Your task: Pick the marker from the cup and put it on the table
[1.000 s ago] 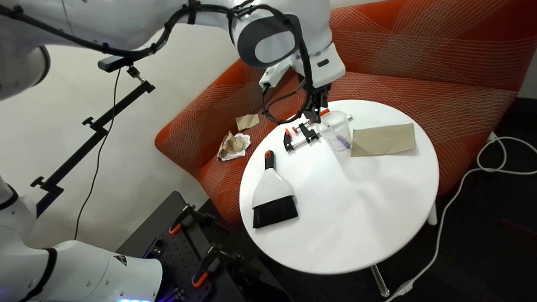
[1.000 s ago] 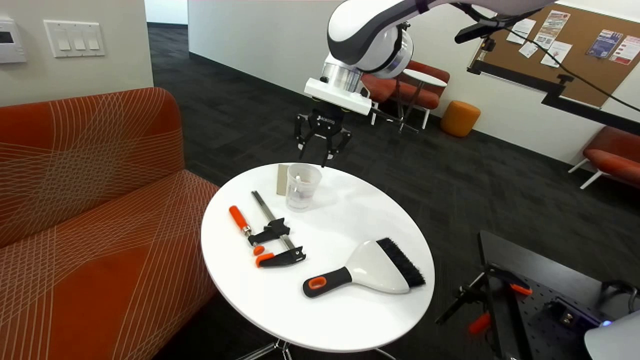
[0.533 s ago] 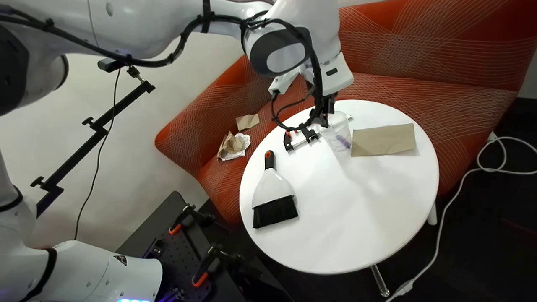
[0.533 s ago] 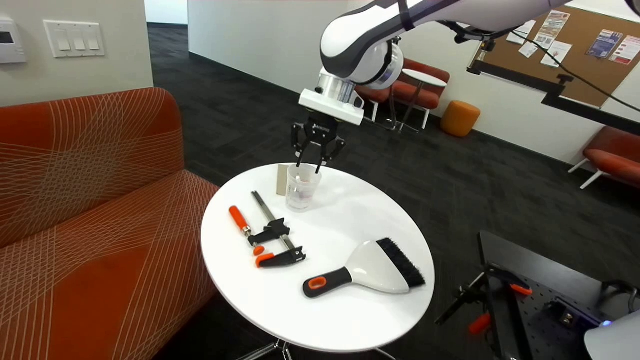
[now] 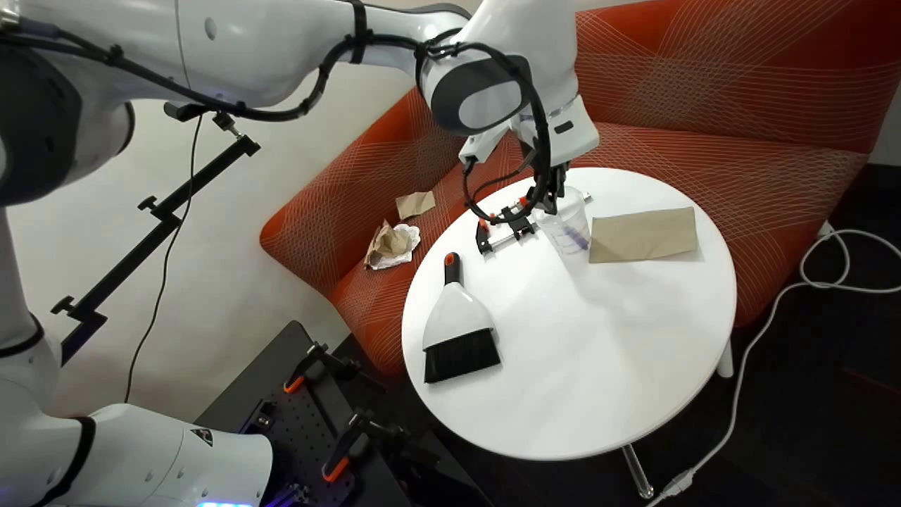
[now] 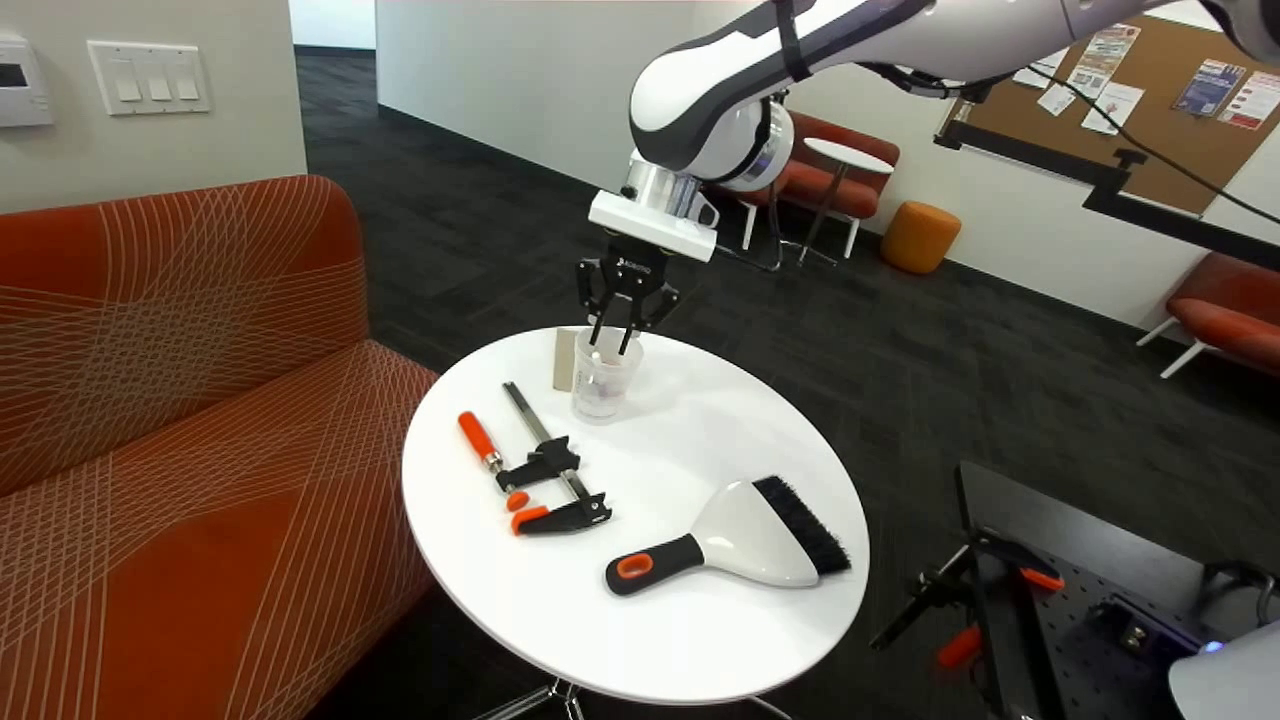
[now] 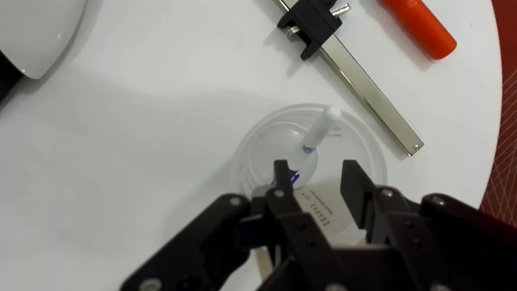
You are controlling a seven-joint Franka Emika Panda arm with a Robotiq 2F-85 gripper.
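Observation:
The marker [image 7: 321,127] leans in the cup, with a whitish barrel and blue marks in the wrist view; it shows as a purple streak through the wall in an exterior view [image 5: 576,238]. The translucent cup [image 7: 359,137] stands upright on the round white table [image 7: 141,141]; it shows in both exterior views [image 5: 563,241] [image 6: 597,405]. My gripper [image 7: 316,167] is partly open and empty over the cup, fingers pointing down. In an exterior view its fingertips [image 6: 608,347] are at the cup's mouth. The left finger hides part of the marker's lower end in the wrist view.
A bar clamp with orange handle [image 6: 553,455] lies close beside the cup. A white dustpan with black brush [image 6: 760,535] lies farther off on the table. A tan sheet or box [image 5: 644,236] lies beside the cup. A red-orange couch [image 5: 704,91] borders the table.
My gripper has moved down to the cup's mouth, and its fingers have come closer together. The cup, marker and other objects have not moved.

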